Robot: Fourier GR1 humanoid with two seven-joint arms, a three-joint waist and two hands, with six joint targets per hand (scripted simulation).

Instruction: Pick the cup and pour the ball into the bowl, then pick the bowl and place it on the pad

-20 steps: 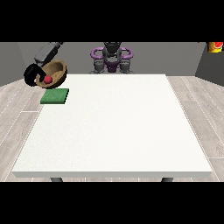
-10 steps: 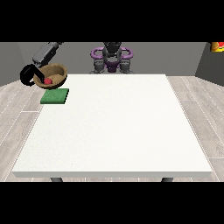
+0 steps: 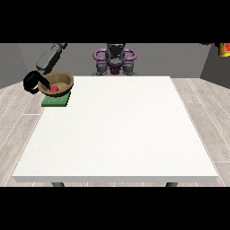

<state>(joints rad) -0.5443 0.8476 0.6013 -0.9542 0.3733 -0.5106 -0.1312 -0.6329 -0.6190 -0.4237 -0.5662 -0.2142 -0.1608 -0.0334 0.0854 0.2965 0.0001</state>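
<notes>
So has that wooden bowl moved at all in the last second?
Yes. The bowl has shifted toward the view's right and slightly down, so it now sits over the green pad instead of hanging off its left edge.

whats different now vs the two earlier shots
The bowl, with the red ball in it, has moved toward the view's right and now sits over the green pad; a second ago it hung further off the table's left edge. The hand at the view's left came along at the bowl's rim. The pad stayed as it was, and the ball moved along with the bowl.
</notes>
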